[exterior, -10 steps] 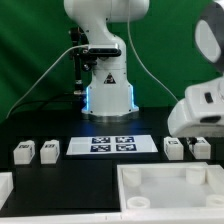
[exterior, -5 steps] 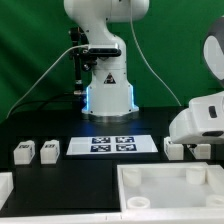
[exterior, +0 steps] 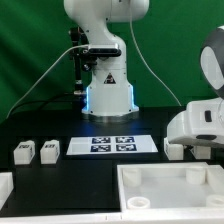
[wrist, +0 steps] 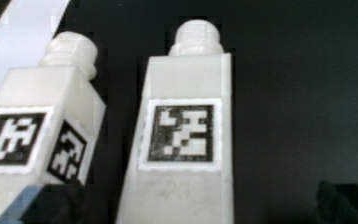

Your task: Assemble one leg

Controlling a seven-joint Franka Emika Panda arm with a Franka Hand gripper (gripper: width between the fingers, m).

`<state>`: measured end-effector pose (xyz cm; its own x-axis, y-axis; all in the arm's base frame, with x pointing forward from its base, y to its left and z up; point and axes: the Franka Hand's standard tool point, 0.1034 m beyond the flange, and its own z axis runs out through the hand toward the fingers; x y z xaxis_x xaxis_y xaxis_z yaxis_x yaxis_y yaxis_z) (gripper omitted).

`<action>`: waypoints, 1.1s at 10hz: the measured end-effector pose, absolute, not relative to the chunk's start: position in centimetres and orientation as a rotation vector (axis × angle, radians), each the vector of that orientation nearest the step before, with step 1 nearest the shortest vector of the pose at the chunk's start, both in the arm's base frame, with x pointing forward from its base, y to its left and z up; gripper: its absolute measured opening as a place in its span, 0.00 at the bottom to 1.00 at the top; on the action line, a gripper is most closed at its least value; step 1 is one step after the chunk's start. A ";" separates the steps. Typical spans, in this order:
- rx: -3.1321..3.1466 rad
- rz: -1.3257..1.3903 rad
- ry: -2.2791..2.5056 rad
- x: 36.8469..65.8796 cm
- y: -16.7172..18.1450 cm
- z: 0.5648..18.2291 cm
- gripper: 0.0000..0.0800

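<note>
Nearest, exterior view's five o'clock: one white tray-like part point(exterior: 160, 167). Farther, three o'clock: my gripper point(exterior: 197, 140), poised at the leg point(wrist: 185, 130) and a twin leg point(wrist: 43, 125), side by side; it is open.

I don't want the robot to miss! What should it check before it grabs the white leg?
1. Gripper open: ok.
2. Leg lined up between the fingers: ok in the wrist view.
3. Gap to the neighbouring leg: ok, a dark strip separates them.
4. Room for a finger in that gap: cannot tell.
5. Gripper low enough to grasp: cannot tell.
</note>
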<state>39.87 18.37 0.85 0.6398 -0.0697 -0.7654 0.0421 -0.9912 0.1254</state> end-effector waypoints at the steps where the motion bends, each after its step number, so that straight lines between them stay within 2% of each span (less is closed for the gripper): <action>1: 2.720 -1.283 -0.016 39.2 18.6 0.6 0.81; 7: 2.704 -1.295 -0.004 38.4 18.9 0.3 0.80; 9: 2.704 -1.295 -0.004 38.4 18.9 0.3 0.36; 11: 2.704 -1.295 -0.005 38.4 18.9 0.3 0.36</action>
<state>38.37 18.86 0.34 0.6291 -0.0644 -0.7747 0.0589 -0.9898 0.1300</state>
